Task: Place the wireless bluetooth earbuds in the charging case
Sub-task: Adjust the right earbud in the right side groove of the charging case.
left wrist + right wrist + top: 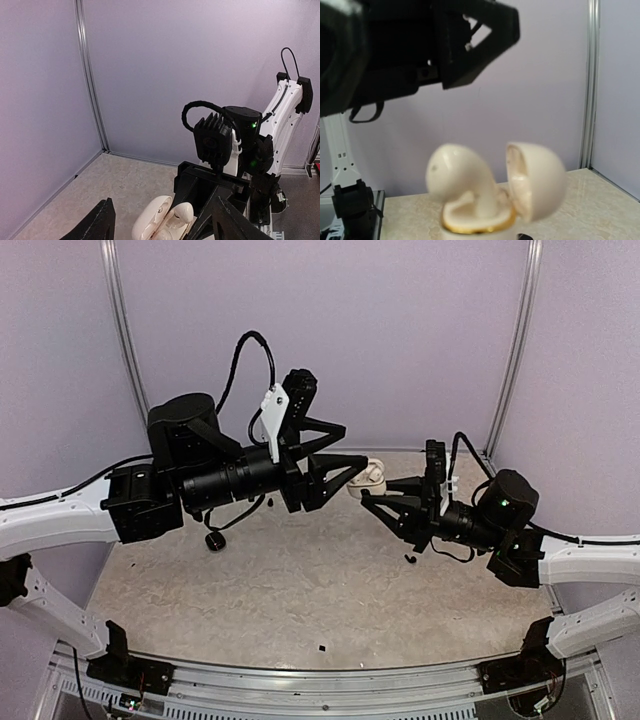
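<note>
The white charging case (374,476) is held up above the table with its lid open. In the right wrist view the case (535,185) fills the lower middle, blurred and very close. A white earbud (457,172) stands stem-down in its gold-rimmed well, with its head sticking out. The left wrist view shows the case (152,217) and the earbud (182,212) too. My left gripper (355,447) is open and empty, its fingertips just short of the case. My right gripper (368,492) appears shut on the case's base, its fingers mostly out of its own view.
Several small black pieces lie on the speckled tabletop (300,590): one below the left arm (215,540), one near the right gripper (408,560), one near the front (322,648). Purple walls with metal corner posts (515,340) enclose the back and sides.
</note>
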